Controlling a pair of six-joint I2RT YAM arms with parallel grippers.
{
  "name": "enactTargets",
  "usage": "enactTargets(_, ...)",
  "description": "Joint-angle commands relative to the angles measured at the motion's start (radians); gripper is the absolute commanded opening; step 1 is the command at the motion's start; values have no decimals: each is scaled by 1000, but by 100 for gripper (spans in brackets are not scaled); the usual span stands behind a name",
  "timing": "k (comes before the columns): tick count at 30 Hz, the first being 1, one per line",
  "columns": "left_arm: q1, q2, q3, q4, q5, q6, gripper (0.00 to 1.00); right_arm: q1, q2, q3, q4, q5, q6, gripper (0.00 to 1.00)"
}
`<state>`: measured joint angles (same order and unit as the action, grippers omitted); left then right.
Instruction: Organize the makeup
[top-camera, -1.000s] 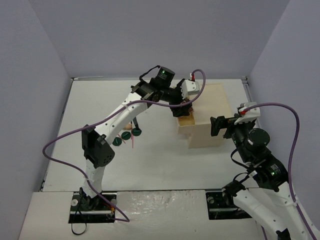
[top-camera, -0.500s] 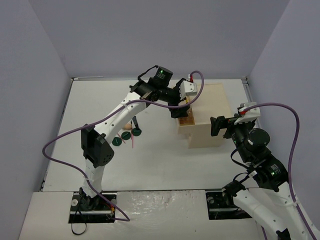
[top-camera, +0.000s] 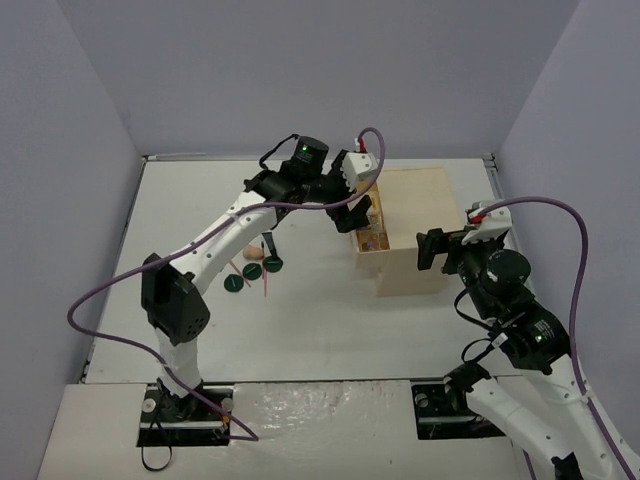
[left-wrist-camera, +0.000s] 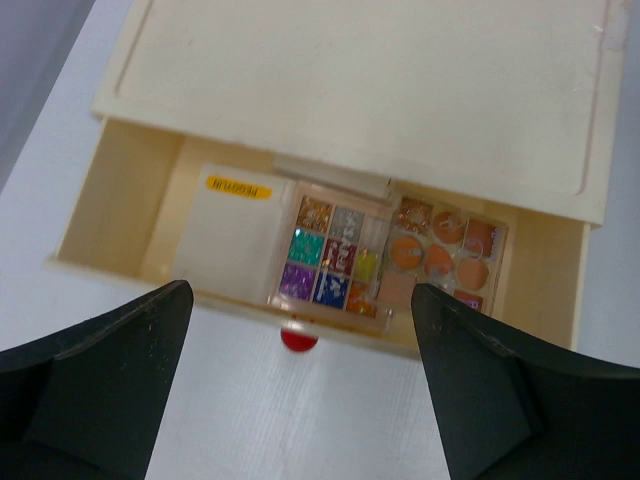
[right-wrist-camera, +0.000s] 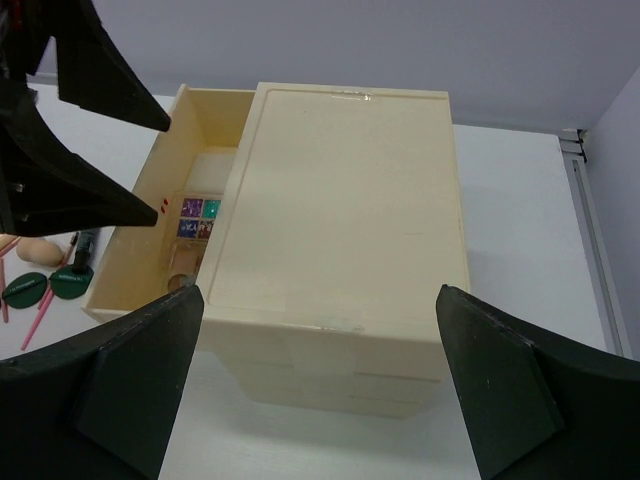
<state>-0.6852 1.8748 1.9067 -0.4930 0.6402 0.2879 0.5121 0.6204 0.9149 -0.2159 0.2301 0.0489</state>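
White table (top-camera: 320, 330) bears drawer box (top-camera: 425, 215) near green compacts (top-camera: 235, 283); left gripper (left-wrist-camera: 300, 292) and right gripper (right-wrist-camera: 320, 295) gape, empty

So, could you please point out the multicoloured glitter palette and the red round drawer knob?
multicoloured glitter palette (left-wrist-camera: 336, 253), left wrist view, centre pan.
red round drawer knob (left-wrist-camera: 298, 340), left wrist view, its face.

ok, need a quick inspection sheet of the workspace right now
Surface: white table.
Job's things: white case, colourful palette and orange palette side by side in the open drawer; green compacts, pink pencil, black tube, beige oval item loose on the table.
Clutter: nothing seen.
Grippers: left gripper open over the drawer, empty; right gripper open facing the box, empty.
Cables: purple cables loop off both arms.
Surroundings: plain walls on three sides.
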Motion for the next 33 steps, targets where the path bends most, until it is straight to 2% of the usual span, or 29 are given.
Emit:
enactTargets(1,24,-240,-147,289,-225,-220,90,5,63,62,43,6,16,100)
enactTargets(6,34,-368,-303,316,-433,-340,90,1,188,129,11,19,34,99)
enactTargets(9,45,-435,-413,334,-512,-386,93,-17,290,207,0,22,27,100)
enactTargets(12,58,-470,-494,355,-531,-419,97,-73,376,281,1,-22,13,100)
enactTargets(14,61,-478,-538,372,-529,-431,97,-172,445,338,2,-114,18,100)
enactTargets(16,61,-474,-568,387,-518,-434,97,-278,515,386,4,-196,28,100)
enactTargets(19,62,-448,-580,409,-476,-413,97,-372,596,449,3,-297,31,100)
enactTargets(24,63,-374,-539,412,-356,-303,97,-522,691,477,7,-487,56,98)
enactTargets(33,64,-229,-426,443,-147,-163,97,-552,756,423,16,-604,76,96)
